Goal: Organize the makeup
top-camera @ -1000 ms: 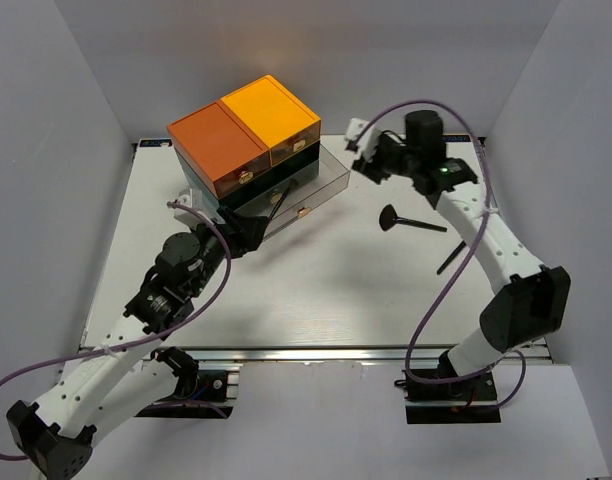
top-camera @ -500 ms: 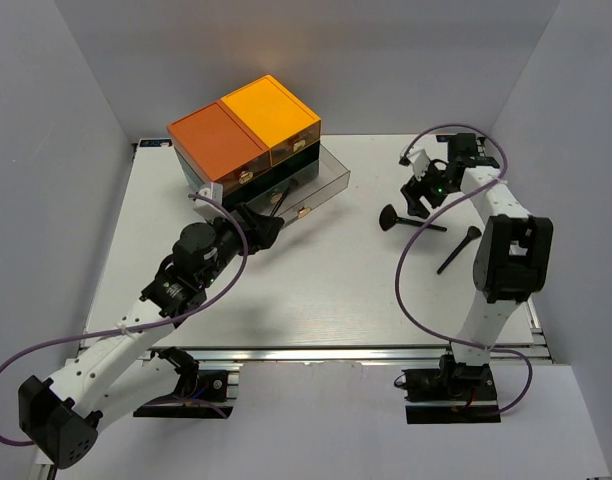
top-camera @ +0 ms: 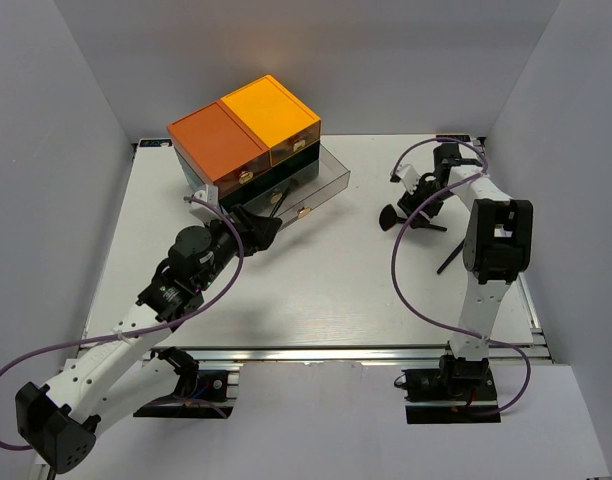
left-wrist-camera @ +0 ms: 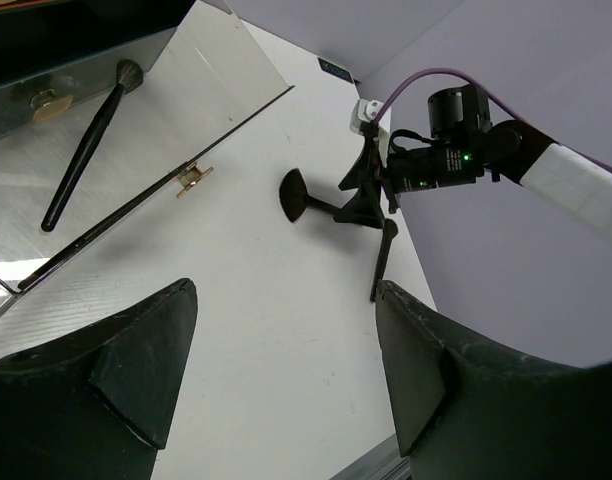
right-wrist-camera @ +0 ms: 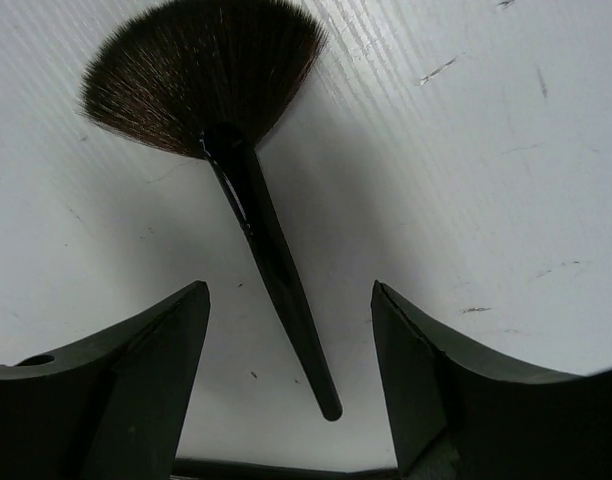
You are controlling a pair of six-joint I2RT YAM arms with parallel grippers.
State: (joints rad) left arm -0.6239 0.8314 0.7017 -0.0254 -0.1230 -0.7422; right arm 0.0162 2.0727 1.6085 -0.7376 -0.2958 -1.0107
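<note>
A black fan brush [top-camera: 394,217] lies on the white table at the right, its bristles [right-wrist-camera: 206,70] pointing left. My right gripper [top-camera: 419,206] hangs low over its handle [right-wrist-camera: 276,270], open, with the handle lying between the fingers [right-wrist-camera: 156,370] and untouched. A second black brush [top-camera: 454,256] lies just to the right and nearer the front, partly hidden by the arm. Another brush [left-wrist-camera: 89,143] rests in the open clear drawer [top-camera: 321,180]. My left gripper [left-wrist-camera: 284,300] is open and empty, hovering over bare table by the drawer's front.
The orange-topped, dark-green drawer box [top-camera: 243,135] stands at the back left with its lower clear drawer pulled out toward the middle. The right arm's cable [top-camera: 398,270] loops over the right side of the table.
My right gripper has swung from beside the drawer box rightward and down over the fan brush. The left gripper has crept forward toward the drawer front, still open.
</note>
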